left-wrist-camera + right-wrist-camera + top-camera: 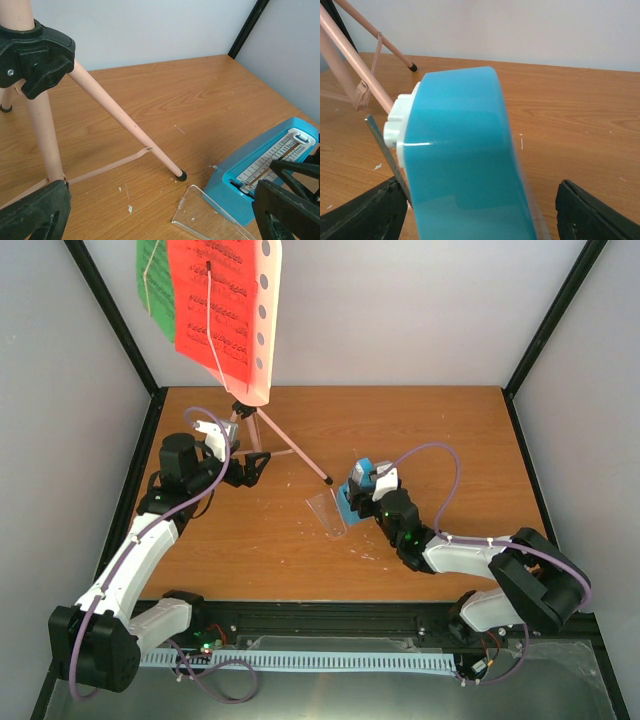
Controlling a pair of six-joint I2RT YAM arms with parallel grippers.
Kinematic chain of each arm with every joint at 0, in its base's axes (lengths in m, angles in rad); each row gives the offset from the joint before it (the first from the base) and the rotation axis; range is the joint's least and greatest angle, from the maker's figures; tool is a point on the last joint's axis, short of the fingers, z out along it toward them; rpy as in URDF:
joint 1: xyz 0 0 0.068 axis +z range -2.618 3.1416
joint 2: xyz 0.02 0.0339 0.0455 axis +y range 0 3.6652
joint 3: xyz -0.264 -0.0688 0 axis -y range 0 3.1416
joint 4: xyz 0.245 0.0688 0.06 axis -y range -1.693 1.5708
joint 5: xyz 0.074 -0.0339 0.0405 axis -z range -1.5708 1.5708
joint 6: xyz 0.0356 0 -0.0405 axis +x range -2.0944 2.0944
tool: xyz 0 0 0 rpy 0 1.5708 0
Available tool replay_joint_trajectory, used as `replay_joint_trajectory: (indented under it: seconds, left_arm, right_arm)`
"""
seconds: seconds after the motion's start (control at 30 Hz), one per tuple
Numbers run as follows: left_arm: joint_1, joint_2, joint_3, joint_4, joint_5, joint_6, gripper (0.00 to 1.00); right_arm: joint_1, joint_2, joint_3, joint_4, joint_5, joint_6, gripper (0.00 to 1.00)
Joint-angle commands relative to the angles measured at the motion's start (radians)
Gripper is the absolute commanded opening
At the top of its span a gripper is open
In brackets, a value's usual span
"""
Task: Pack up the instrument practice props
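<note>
The pink tripod music stand stands at the back left, its hole-punched desk holding a red page and a green page. My left gripper is open at the stand's legs; in the left wrist view one leg runs down by my left finger. The blue metronome stands upright on the table between the jaws of my open right gripper, with a gap on its right side. Its clear cover lies detached beside it.
The wooden table is walled by grey panels and black frame posts. Small white flecks dot the wood near the stand. A tripod foot rests close to the cover. A cable rail runs along the near edge.
</note>
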Motion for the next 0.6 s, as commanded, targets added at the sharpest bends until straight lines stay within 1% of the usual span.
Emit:
replay_joint_trajectory:
  seconds: [0.0, 0.23, 0.57]
  left_arm:
    - [-0.010, 0.003, 0.025, -0.011, 0.004, -0.006, 0.99]
    - [-0.009, 0.001, 0.025, -0.011, 0.006, -0.006, 1.00]
    - [-0.010, -0.002, 0.025, -0.011, 0.008, -0.006, 0.99]
  right_arm:
    - [0.012, -0.005, -0.008, 0.017, 0.033, 0.000, 0.77]
    - [0.013, -0.004, -0.037, 0.057, 0.042, 0.002, 0.74]
    - [0.017, -0.012, -0.063, 0.078, 0.057, 0.006, 0.74]
